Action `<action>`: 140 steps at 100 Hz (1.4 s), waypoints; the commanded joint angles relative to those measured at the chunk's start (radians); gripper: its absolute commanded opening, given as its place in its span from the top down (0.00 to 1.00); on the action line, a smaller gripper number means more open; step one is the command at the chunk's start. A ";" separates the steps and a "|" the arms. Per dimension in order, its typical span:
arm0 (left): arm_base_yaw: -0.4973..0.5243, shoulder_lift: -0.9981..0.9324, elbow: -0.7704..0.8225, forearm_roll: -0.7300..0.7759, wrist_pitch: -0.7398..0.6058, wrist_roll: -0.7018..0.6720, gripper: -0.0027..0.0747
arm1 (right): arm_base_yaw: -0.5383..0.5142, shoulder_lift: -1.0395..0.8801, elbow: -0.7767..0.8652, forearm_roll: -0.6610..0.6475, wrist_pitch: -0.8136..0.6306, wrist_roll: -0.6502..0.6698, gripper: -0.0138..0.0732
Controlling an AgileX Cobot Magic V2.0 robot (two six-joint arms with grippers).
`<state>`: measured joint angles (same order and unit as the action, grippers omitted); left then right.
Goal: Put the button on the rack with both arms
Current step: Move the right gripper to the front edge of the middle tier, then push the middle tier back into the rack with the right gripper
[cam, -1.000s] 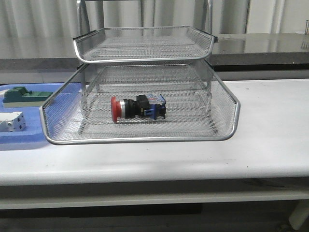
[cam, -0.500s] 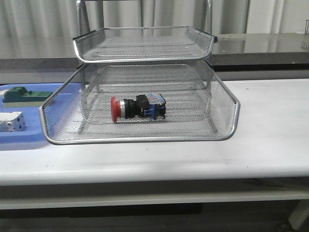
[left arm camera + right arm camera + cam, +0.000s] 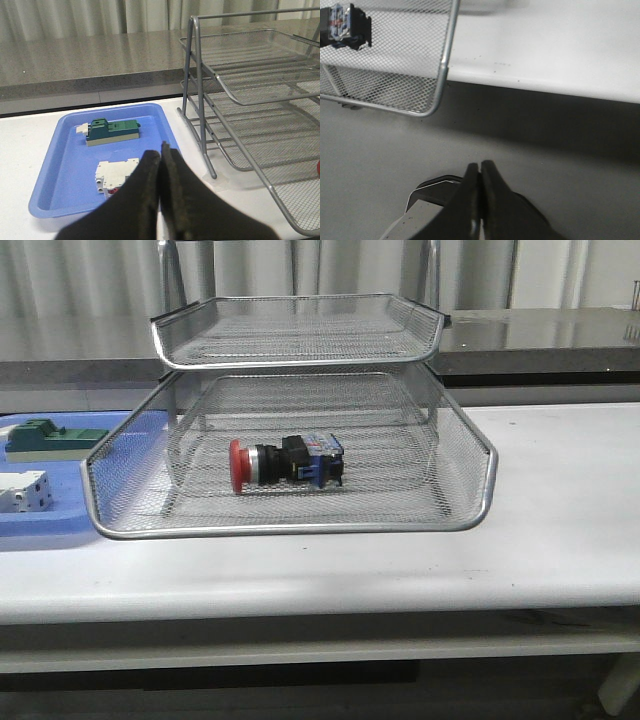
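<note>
While you check: both arms are clear of the load.
Button: lies in the rack's lower tray.
Left gripper: pressed together, empty, well apart.
Right gripper: pressed together, empty, well apart.

Button – cropped (left edge)

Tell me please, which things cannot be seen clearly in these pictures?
- Rack: its top is cut off by the front view's upper edge.
- Button: the right wrist view shows only its black-and-blue end; the edge cuts the rest.
- White block: partly hidden behind the left gripper.
- Both arms: absent from the front view.
</note>
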<state>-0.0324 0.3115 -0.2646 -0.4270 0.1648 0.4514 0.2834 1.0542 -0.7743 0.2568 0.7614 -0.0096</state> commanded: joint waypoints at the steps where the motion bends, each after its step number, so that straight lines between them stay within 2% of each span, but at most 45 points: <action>1: 0.003 0.007 -0.026 -0.015 -0.078 -0.009 0.99 | 0.051 0.036 -0.033 0.036 -0.079 -0.017 0.92; 30: 0.003 0.007 -0.026 -0.015 -0.078 -0.009 0.99 | 0.241 0.175 -0.033 0.083 -0.139 -0.017 0.92; 79: 0.003 0.007 -0.026 -0.015 -0.078 -0.009 0.99 | 0.442 0.403 -0.101 0.092 -0.222 -0.017 0.92; 109: 0.003 0.007 -0.026 -0.015 -0.078 -0.009 0.99 | 0.498 0.559 -0.216 0.061 -0.232 -0.017 0.92; 140: 0.003 0.007 -0.026 -0.015 -0.078 -0.009 0.99 | 0.500 0.629 -0.300 -0.077 -0.237 -0.017 0.92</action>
<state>-0.0324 0.3115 -0.2646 -0.4274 0.1648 0.4514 0.7821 1.7115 -1.0284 0.2191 0.5563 -0.0134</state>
